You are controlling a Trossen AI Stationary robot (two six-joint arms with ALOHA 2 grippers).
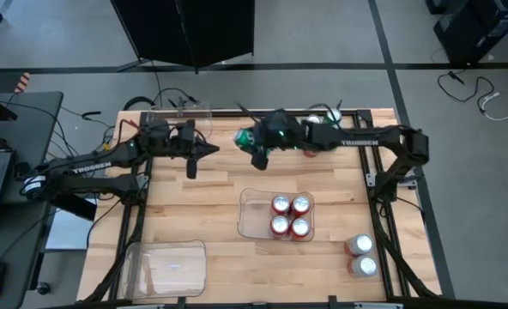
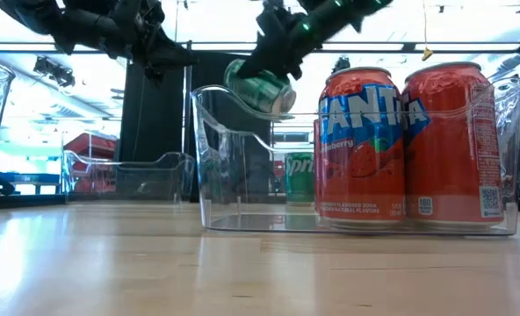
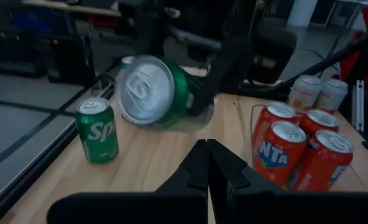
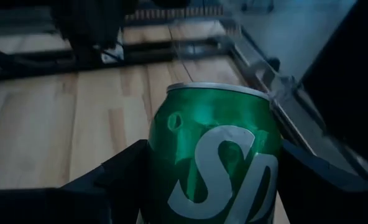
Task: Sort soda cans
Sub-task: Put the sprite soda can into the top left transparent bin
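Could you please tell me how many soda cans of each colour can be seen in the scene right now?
Red cans: 4, in the middle tray
Green cans: 3 seen, one green can in the right gripper; others may be hidden
Silver-white cans: 2
Total: at least 9

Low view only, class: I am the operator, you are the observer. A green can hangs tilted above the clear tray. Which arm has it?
Observer: The right gripper holds the green can by its sides, near the table's back edge.
Operator: I count two red cans. Are there more?
Observer: Four red cans stand two by two in the tray.
Operator: And the left gripper?
Observer: The left gripper is shut and empty, pointing at the held can.
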